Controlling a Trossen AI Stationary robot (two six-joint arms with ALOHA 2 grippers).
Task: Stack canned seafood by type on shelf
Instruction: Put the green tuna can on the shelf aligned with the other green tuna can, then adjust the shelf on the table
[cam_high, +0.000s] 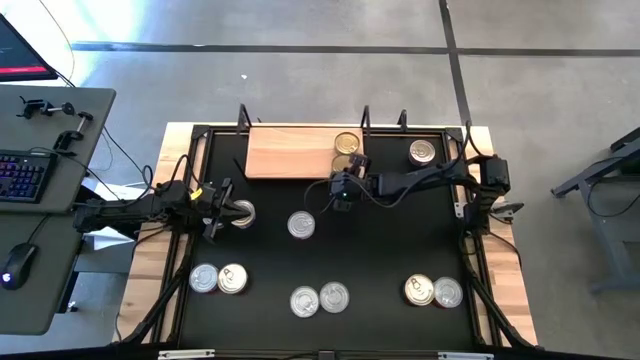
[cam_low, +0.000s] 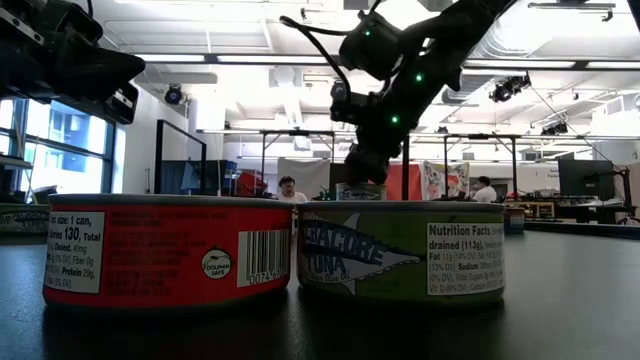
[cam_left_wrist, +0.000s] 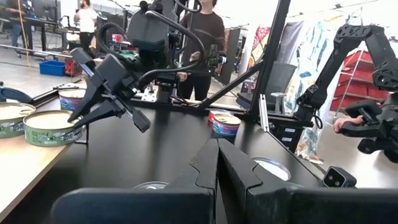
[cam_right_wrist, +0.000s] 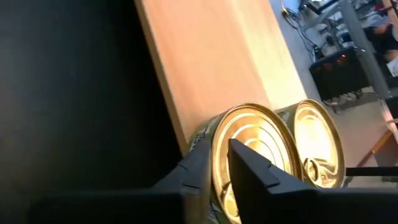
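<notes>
Two round gold-lidded tins, grainy board

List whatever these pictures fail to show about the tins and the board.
- High view: tin under the left gripper is partly hidden by the arm; labels unreadable from above.
- Right wrist view: front gold-lidded tin is partly blocked by the right gripper; wooden board is cut off by the frame edge.
- Low view: red-labelled tin and tuna tin hide the board.

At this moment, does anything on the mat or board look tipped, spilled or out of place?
Nothing stands out. Two gold-lidded tins sit flat on the wooden board, and the loose tins on the black mat lie upright, nothing spilled.
</notes>
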